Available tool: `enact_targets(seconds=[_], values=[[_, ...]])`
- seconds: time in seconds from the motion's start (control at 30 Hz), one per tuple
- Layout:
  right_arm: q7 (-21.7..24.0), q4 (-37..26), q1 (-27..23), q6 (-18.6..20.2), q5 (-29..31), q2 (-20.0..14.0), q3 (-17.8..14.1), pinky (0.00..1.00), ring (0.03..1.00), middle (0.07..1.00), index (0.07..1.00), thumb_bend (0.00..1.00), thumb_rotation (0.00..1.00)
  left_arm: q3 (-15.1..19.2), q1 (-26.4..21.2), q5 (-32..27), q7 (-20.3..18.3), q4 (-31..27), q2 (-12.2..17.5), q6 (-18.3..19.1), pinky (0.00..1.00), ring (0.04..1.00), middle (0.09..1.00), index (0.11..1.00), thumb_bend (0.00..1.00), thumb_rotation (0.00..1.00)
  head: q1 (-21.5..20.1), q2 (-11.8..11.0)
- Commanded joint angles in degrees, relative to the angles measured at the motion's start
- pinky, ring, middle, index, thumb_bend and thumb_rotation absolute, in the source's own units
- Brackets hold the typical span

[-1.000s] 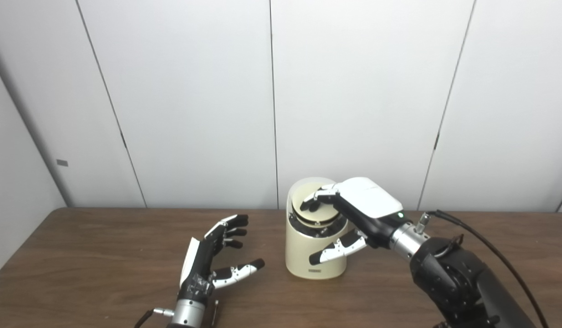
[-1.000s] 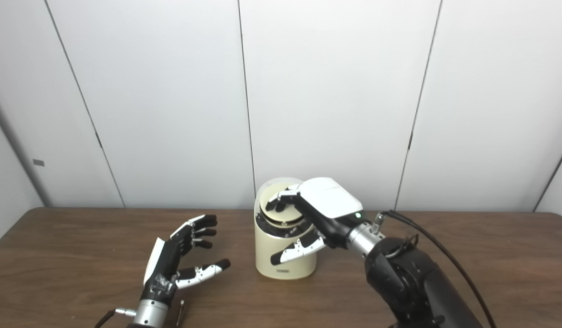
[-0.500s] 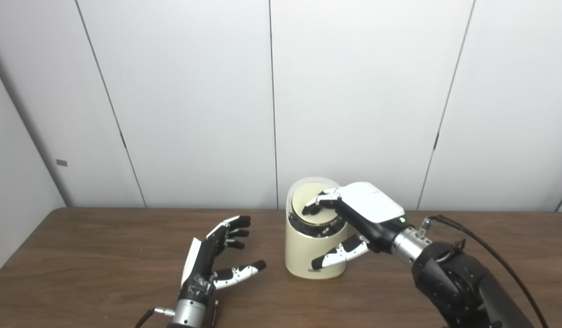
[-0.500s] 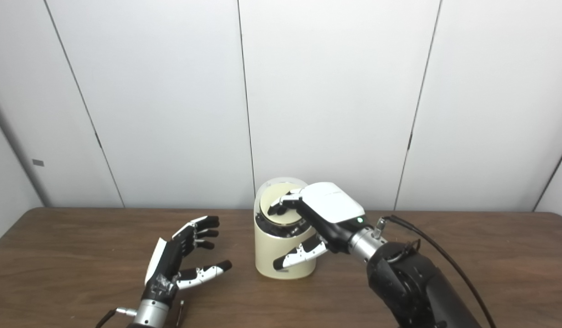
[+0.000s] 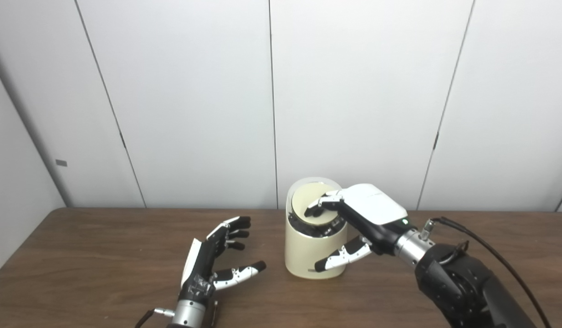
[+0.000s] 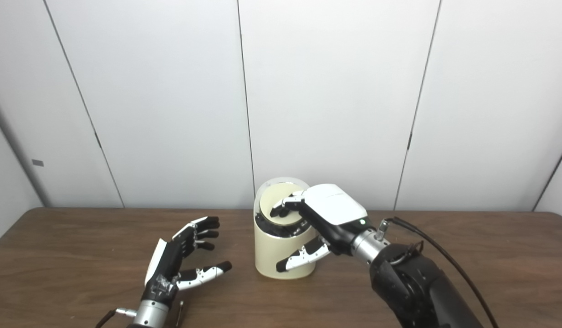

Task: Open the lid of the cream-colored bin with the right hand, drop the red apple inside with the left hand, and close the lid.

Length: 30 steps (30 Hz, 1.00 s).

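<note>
The cream-colored bin (image 5: 314,246) is standing on the table (image 5: 103,264) at about the middle, toward 12 o'clock from the robot. The right robot hand (image 5: 354,223) is reaching over the bin from 4 o'clock, its fingertips (image 5: 314,209) resting on the round lid (image 5: 310,206), while the thumb is hanging spread in front of the bin wall; it is pressing on the lid, not gripping it. The lid is sitting tilted in the dark rim, so it does not look fully shut, though how far it has to go is hard to tell.

The left robot hand (image 5: 217,257) is hovering at 9 o'clock of the bin, well apart from it, fingers spread and holding nothing. No red apple is showing anywhere on the table, so it is probably already inside the bin, which cannot be confirmed from here.

Judging from this, the task is nearing its end: only seating the lid and withdrawing the right robot hand seems to be left.
</note>
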Motion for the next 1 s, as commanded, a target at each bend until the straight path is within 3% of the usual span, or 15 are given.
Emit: enact_targets(seconds=[0.0, 0.23, 0.57, 0.97], values=[[0.1, -1.5, -1.2, -0.1, 0.3, -0.6, -1.0, 0.86, 0.844, 0.707, 0.725, 0.67, 0.44, 0.1, 2.1, -0.4, -0.1, 0.1, 0.1, -0.3, 0.63, 0.735, 0.779, 0.781, 0.71, 0.00, 0.0, 0.1], [1.3, -1.5, -1.0, -0.1, 0.2, -0.7, -0.5, 0.87, 0.850, 0.710, 0.727, 0.66, 0.44, 0.1, 2.2, -1.0, -0.5, -0.3, 0.1, 0.0, 0.64, 0.733, 0.776, 0.779, 0.70, 0.00, 0.1, 0.5], [9.3, -2.8, -2.0, 4.7, -3.3, -0.9, 2.1, 0.88, 0.871, 0.732, 0.751, 0.67, 0.49, 0.2, 2.4, -0.1, -0.3, -1.3, -0.1, 0.8, 0.61, 0.720, 0.771, 0.776, 0.69, 0.00, 0.5, 0.9], [11.3, -3.2, -2.1, 5.0, -3.9, -1.2, 2.8, 0.85, 0.863, 0.730, 0.735, 0.70, 0.44, 0.4, 2.6, -0.1, -0.4, -1.7, -0.1, 1.2, 0.61, 0.719, 0.773, 0.778, 0.70, 0.00, 0.6, 1.4]])
